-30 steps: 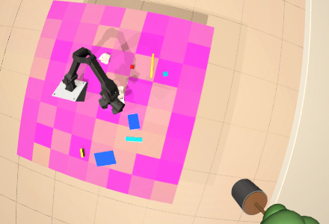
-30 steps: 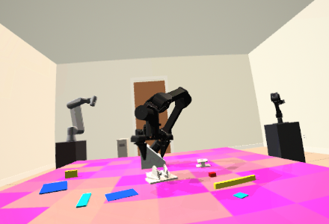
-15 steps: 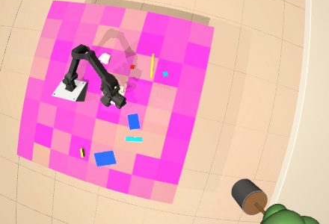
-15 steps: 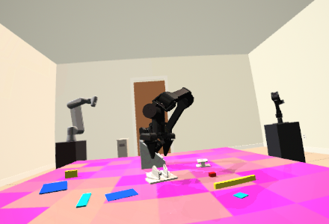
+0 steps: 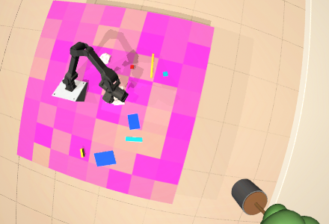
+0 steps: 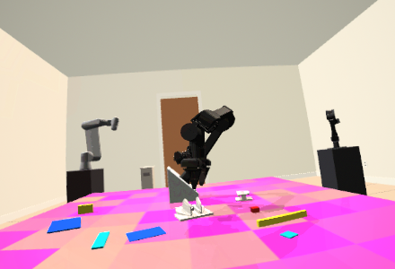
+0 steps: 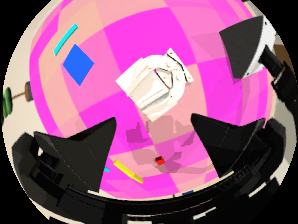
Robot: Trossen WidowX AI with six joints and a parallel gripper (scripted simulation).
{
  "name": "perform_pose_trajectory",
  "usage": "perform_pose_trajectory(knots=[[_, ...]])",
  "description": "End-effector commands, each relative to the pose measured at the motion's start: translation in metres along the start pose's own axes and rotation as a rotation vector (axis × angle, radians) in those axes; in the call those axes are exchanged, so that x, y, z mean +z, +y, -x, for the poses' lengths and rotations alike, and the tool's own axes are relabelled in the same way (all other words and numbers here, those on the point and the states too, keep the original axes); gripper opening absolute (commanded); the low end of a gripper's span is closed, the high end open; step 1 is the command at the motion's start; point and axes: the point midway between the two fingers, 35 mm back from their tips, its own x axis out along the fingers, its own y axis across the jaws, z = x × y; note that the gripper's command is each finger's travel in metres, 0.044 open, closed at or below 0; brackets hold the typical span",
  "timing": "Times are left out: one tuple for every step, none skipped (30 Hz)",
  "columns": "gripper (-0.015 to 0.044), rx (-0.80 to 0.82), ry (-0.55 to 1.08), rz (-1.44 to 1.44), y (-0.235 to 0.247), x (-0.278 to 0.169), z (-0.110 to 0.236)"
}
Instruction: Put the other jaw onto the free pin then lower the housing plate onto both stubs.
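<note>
The gripper point(image 5: 109, 100) point(image 6: 196, 187) point(image 7: 154, 119) (fingers spread wide, nothing between them) hangs above the white assembly point(image 5: 119, 103) point(image 6: 193, 212) point(image 7: 154, 87).

It looks like a plain room set up as a robotics lab. Beyond the checkered counter point(image 5: 179, 101) point(image 6: 233, 251) point(image 7: 135, 32), a grey robot arm point(image 6: 92, 141) stands on a dark pedestal point(image 6: 85, 186) at far left, and a black one point(image 6: 333, 130) on another point(image 6: 341, 170) at far right. Between them, the far wall point(image 6: 251, 108) has a brown door point(image 6: 172, 121).
</note>
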Motion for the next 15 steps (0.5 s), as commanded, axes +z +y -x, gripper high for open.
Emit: perform_pose_trajectory(knots=[[0.0440, -0.007, 0.004, 0.074, -0.006, -0.005, -0.001], [0.0440, -0.007, 0.004, 0.093, -0.007, -0.007, 0.000], [0.0440, -0.007, 0.004, 0.113, -0.008, -0.008, 0.000], [0.0440, -0.007, 0.004, 0.133, -0.009, -0.009, 0.000], [0.0440, -0.007, 0.004, 0.153, -0.010, -0.011, 0.000], [0.0440, -0.007, 0.004, 0.173, -0.011, -0.012, 0.000], [0.0440, -0.007, 0.004, 0.193, -0.011, -0.013, 0.001], [0.0440, -0.007, 0.004, 0.213, -0.012, -0.015, 0.001], [0.0440, -0.007, 0.004, 0.233, -0.013, -0.016, 0.001], [0.0440, -0.007, 0.004, 0.252, -0.014, -0.017, 0.001], [0.0440, -0.007, 0.004, 0.272, -0.015, -0.019, 0.001], [0.0440, -0.007, 0.004, 0.292, -0.017, -0.020, 0.002], [0.0440, -0.007, 0.004, 0.312, -0.018, -0.021, 0.002], [0.0440, -0.007, 0.004, 0.332, -0.019, -0.022, 0.002], [0.0440, -0.007, 0.005, 0.352, -0.020, -0.024, 0.002]])
